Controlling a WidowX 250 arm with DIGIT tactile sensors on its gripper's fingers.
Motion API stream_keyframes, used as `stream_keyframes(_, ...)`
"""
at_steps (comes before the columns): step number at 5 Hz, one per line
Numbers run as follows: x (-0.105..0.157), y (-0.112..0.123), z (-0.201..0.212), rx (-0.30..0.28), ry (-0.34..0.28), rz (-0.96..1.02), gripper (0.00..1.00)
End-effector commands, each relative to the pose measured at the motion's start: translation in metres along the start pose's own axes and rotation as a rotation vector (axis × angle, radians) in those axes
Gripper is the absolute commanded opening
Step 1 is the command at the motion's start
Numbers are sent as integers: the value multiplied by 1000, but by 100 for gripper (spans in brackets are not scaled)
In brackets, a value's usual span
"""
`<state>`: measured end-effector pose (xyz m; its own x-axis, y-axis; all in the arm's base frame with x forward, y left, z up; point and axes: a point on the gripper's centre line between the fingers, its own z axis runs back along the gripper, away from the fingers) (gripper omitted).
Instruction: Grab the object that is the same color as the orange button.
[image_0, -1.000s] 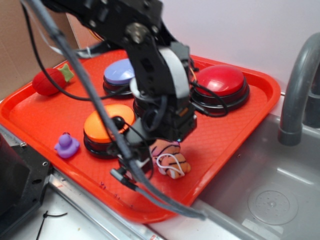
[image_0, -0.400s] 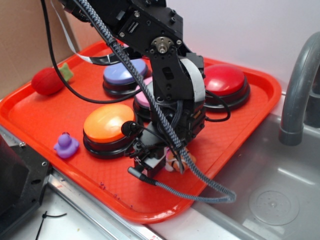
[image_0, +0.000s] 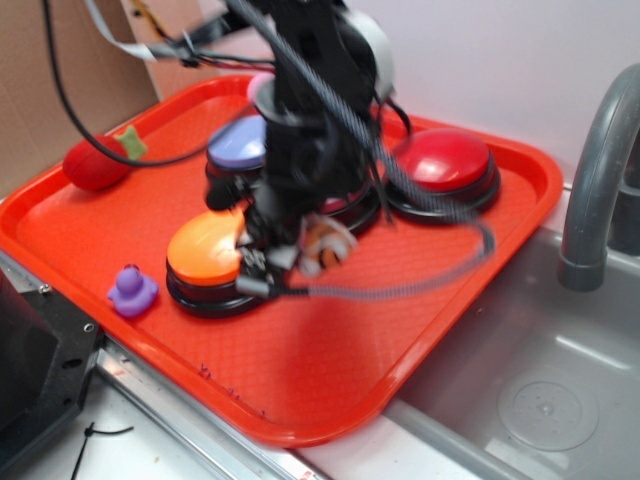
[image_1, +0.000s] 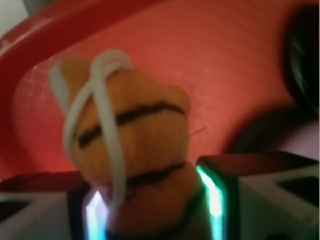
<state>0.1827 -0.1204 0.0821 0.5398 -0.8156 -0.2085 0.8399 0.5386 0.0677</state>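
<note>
Lifted now off the red tray (image_0: 480, 260) — plush tiger (image_1: 132, 150) clamped in the tool (image_1: 152, 205), hanging beside the orange button (image_0: 205, 248). Grab looks done — only needs holding.

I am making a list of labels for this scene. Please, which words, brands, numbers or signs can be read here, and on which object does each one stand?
None can be read. No print shows on the tray, the orange button, or the plush tiger in the gripper; the arm is motion-blurred.
</note>
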Motion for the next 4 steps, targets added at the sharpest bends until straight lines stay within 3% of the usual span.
stream_keyframes(1,-59,20,43,-145,-41,475,0)
stream_keyframes(2,-96,33,46,-182,-80,724,0)
stream_keyframes(3,-118,44,40,-257,-78,966,0)
stream_keyframes(4,-128,49,35,-244,-84,1179,0)
